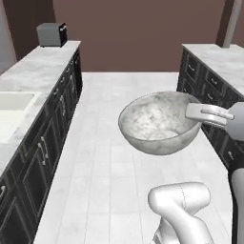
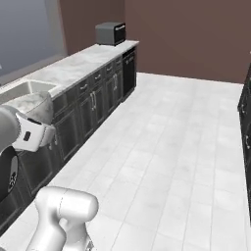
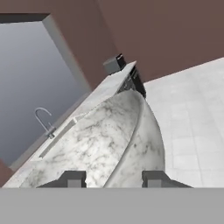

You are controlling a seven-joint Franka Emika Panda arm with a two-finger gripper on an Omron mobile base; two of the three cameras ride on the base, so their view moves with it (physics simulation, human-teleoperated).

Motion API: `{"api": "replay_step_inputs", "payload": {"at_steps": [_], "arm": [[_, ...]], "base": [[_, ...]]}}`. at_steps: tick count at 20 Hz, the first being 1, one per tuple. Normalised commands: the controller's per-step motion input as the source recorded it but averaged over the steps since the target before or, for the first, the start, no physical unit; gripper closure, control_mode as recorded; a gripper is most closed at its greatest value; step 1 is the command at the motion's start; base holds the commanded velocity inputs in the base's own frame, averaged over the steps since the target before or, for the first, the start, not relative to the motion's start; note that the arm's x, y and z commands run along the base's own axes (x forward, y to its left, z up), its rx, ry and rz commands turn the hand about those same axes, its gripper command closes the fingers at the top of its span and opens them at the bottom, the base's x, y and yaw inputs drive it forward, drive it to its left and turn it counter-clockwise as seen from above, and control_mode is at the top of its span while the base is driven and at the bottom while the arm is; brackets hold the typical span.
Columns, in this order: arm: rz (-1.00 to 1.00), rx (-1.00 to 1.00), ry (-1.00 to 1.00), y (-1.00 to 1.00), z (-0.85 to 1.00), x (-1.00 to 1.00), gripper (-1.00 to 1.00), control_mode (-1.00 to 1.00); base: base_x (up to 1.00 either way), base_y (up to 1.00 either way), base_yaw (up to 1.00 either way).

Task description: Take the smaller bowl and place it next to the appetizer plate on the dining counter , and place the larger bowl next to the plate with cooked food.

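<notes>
One larger bowl, empty, hangs clamped in the tool.

The pincer grips the larger bowl by its rim above the floor.

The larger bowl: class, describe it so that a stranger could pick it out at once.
Find the pale tiled aisle between the two dark cabinet runs. Above it, the hand grips the rim of the larger bowl, carried in the air. It is deep, round and marbled grey-white like stone.
</notes>
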Motion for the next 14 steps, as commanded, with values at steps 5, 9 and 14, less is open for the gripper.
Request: {"api": "replay_step_inputs", "payload": {"at_steps": [5,9,14], "arm": [[0.00,0.00,0.00,0.00,0.00,0.00,1.00,1.00],[0.00,0.00,0.00,0.00,0.00,0.00,1.00,1.00],[0.00,0.00,0.00,0.00,0.00,0.00,1.00,1.00]], "base": [[-0.27,-0.40,-0.40],[-0.36,-0.31,-0.35],[0.03,-0.58,-0.19]]}}
